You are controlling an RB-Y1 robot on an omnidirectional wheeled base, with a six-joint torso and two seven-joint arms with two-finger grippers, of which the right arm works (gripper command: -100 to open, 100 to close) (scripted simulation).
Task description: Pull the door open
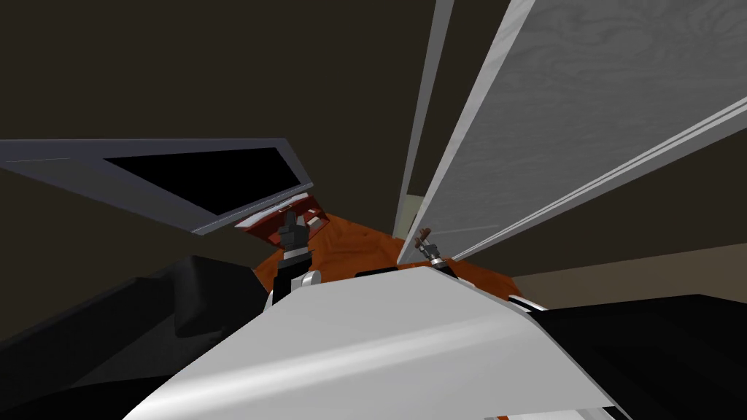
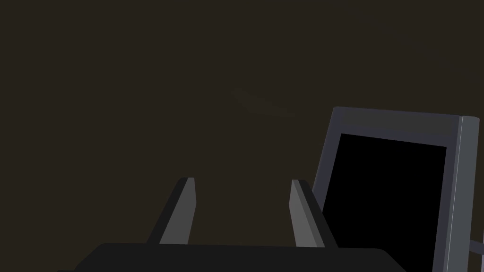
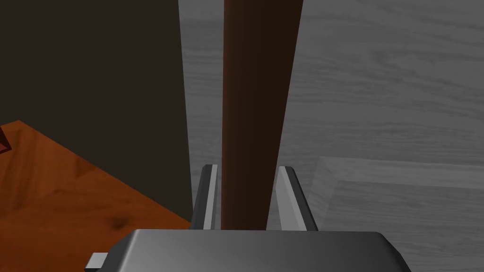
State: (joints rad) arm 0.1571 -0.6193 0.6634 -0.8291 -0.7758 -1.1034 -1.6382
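Dark brown straight bar handle (image 3: 253, 94): far end cut off by the right wrist view's edge, near end hidden behind the dark body of the right gripper (image 3: 246, 167); too small in the head view to make out.

Grey wood-grain door (image 3: 378, 94): cropped by three edges there.

Orange-brown wooden floor (image 3: 71, 189): cropped at the edge, partly behind that gripper's body.

Small dark red sliver (image 3: 3, 141) at the same edge: cannot tell what.

Dark grey frame around a black area (image 2: 392, 120): cropped on one side, part of one side behind a finger (image 2: 302, 212) of the left gripper (image 2: 242, 179).

Dark red shape (image 1: 262, 224) under that frame in the head view: mostly hidden, unidentifiable.
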